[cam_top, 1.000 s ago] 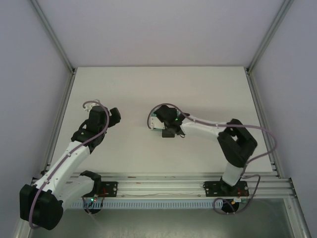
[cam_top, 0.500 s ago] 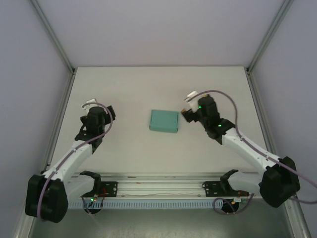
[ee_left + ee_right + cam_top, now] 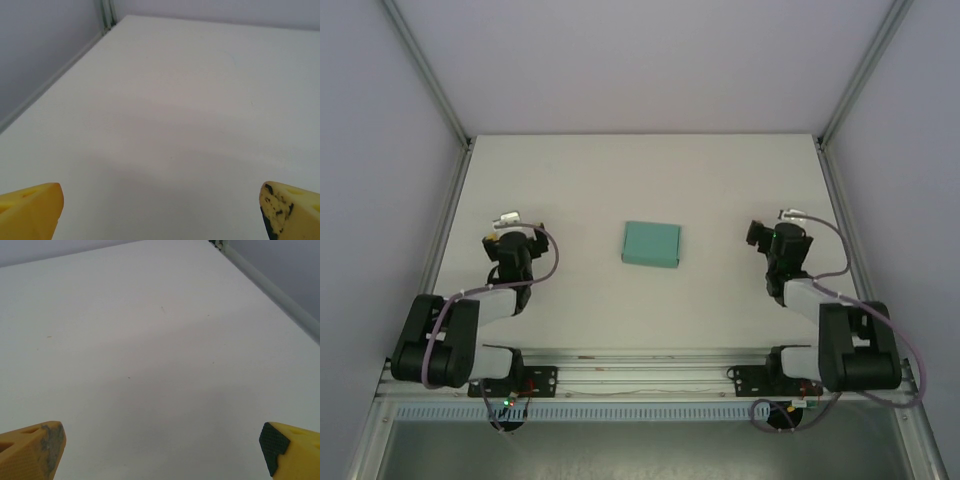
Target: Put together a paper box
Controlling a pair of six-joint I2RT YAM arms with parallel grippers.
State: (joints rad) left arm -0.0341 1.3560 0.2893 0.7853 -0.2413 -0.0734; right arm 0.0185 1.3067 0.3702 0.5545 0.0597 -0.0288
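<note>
The paper box (image 3: 651,244) is a small shallow teal-green rectangle, lying closed and flat in the middle of the white table (image 3: 640,180). My left gripper (image 3: 510,240) is folded back near its base, well to the left of the box. It stands open, its yellow fingertips (image 3: 30,212) far apart over bare table with nothing between them (image 3: 160,215). My right gripper (image 3: 780,236) is folded back on the right side, equally far from the box. It is open too (image 3: 160,455), with yellow fingertips (image 3: 32,450) wide apart and empty.
Grey walls with metal frame rails (image 3: 445,215) close the table on the left, right and back. The arms' mounting rail (image 3: 640,380) runs along the near edge. Open tabletop lies between each gripper and the box.
The right gripper left the box and drew back to the right, folding toward its base. The left arm also folded back. The box stayed in place.
</note>
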